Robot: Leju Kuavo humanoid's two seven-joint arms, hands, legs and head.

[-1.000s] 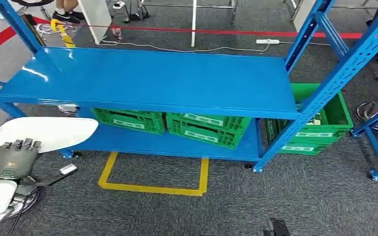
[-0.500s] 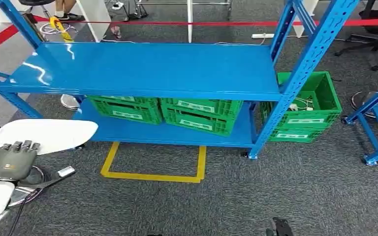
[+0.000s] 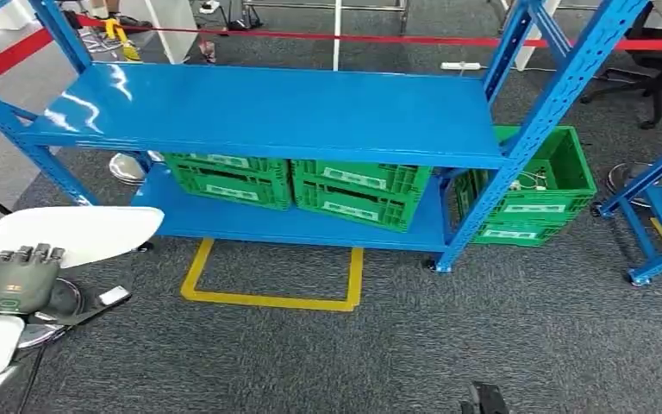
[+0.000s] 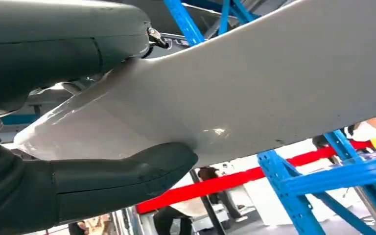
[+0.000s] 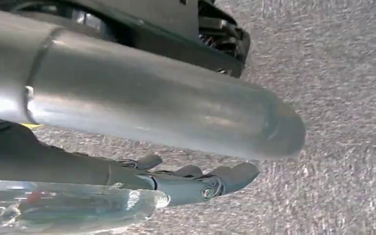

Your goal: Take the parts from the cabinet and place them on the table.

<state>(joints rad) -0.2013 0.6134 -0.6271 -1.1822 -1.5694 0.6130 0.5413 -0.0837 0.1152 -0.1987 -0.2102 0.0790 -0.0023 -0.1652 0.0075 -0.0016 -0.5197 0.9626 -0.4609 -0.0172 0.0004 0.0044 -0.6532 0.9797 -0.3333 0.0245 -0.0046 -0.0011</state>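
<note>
part [image 3: 73, 235]: white, flat, smooth, elongated | left robot hand [image 3: 15, 278]: gripping it

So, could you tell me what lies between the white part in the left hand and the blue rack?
In the head view, grey carpet separates the white part, held by the left hand, from the blue rack.

A blue metal shelf unit [image 3: 267, 112] stands on grey carpet floor [image 3: 526, 336]. Two stacks of green crates [image 3: 224, 178] [image 3: 358, 191] sit side by side on its lower shelf [image 3: 293, 228], touching. Beside the unit's right post, stacked green crates [image 3: 530, 194] stand on the carpet, the upper one with small items inside. Yellow tape [image 3: 271, 297] marks an open-sided outline on the carpet just in front of the unit.
</note>
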